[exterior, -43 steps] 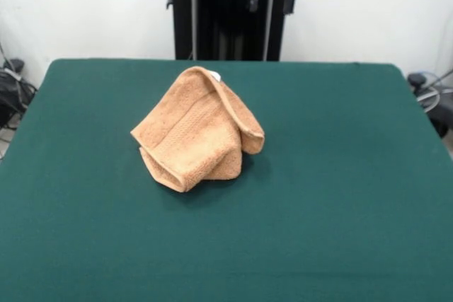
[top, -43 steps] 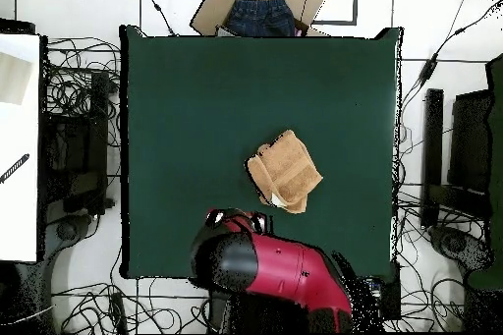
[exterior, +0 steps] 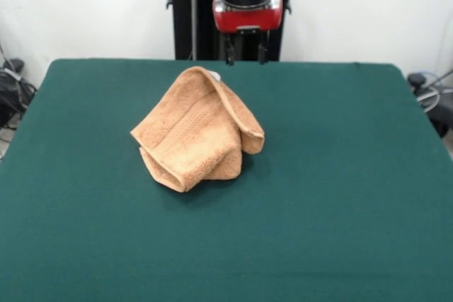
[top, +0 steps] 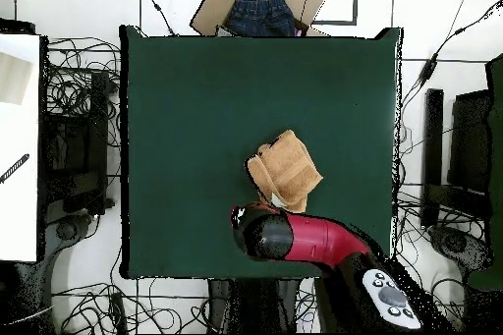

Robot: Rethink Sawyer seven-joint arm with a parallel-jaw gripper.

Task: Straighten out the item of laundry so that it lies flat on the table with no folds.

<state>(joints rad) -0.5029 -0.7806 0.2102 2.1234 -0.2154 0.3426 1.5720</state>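
Observation:
The tan terry towel [exterior: 197, 131] lies crumpled near the middle of the green table [exterior: 340, 175], folded over itself into a humped heap. A small white label [exterior: 215, 76] shows at its far tip. My gripper [exterior: 246, 53] hangs from the red and black wrist above the table's far edge, just behind the towel and a little to the right. Its two fingers stand apart and hold nothing, and it does not touch the towel. In the overhead view the arm's end [top: 259, 231] sits just below the towel [top: 285, 170] and covers the gripper.
A cardboard box with blue jeans [top: 259, 13] stands beyond the table's edge opposite the robot. Cables and equipment lie on the floor along both sides [top: 74, 125]. The pedestal [exterior: 205, 19] stands behind the table.
The arm has lowered over the table's robot-side edge, and the gripper has come down into the front view behind the towel. The towel has not moved.

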